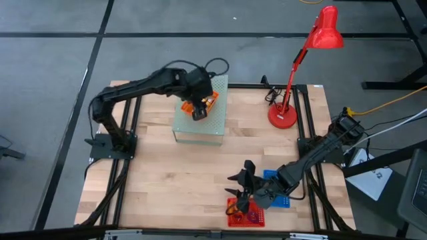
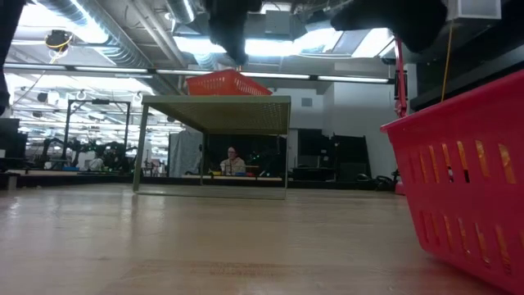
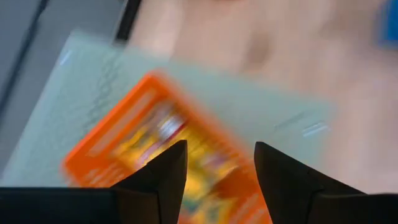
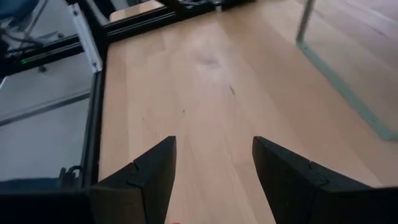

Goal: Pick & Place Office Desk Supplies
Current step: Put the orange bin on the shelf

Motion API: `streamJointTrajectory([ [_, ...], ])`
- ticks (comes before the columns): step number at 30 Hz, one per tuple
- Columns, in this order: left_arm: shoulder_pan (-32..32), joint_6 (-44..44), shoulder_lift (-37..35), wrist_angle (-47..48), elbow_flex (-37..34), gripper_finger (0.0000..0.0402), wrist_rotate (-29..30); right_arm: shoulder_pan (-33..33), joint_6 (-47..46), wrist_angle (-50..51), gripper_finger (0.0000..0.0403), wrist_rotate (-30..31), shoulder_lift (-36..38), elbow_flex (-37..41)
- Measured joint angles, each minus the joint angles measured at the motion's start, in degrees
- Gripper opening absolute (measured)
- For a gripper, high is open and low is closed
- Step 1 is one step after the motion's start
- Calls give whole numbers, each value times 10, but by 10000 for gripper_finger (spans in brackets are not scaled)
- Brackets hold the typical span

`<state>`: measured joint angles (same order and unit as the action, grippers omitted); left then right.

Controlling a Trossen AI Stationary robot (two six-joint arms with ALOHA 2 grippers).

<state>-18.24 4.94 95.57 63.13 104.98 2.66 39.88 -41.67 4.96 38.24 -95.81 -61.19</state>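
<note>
One left end effector [image 1: 199, 113] hangs over one pale green perforated shelf [image 1: 200, 130] that stands toward the far edge of the wooden surface [image 1: 173, 180], left of centre. Its fingers [image 3: 163, 175] are spread apart with nothing between them. Directly beneath them, on top of the shelf, sits one orange basket [image 1: 207, 101]; the left wrist view shows yellowish contents inside it, too blurred to count or name. In the low view the same orange basket [image 2: 228, 83] rests on the shelf's flat top [image 2: 217, 104].

Farther right, near the far right corner, stands one red desk lamp [image 1: 303, 60], its round base on the wood.

At the near edge, right of centre, one red basket [image 1: 248, 215] holds small items that cannot be told apart, and one blue basket [image 1: 279, 190] lies just beside it, partly hidden by the arm. One right end effector [image 1: 241, 195] hovers over the red basket with its fingers [image 4: 149, 177] spread, gripping nothing.
</note>
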Motion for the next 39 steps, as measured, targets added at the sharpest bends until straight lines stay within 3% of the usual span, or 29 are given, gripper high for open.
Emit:
streamJointTrajectory([
  [3, 6, 13, 34, 37, -1, 185, 96, -10, 34, -11, 215, -18, 0, 0],
  [5, 9, 16, 55, 49, -1, 185, 123, -13, 51, -19, 215, -18, 0, 0],
  [9, 7, 7, 85, 44, 8, 185, 127, -17, 70, -18, 215, -45, 0, 0],
  [20, -10, -77, 105, 44, 128, 189, 96, -17, 146, -13, 215, -123, 0, 0],
  [39, 3, -199, 141, 92, 130, 210, 170, -13, 199, 1, 215, -218, 0, 0],
])
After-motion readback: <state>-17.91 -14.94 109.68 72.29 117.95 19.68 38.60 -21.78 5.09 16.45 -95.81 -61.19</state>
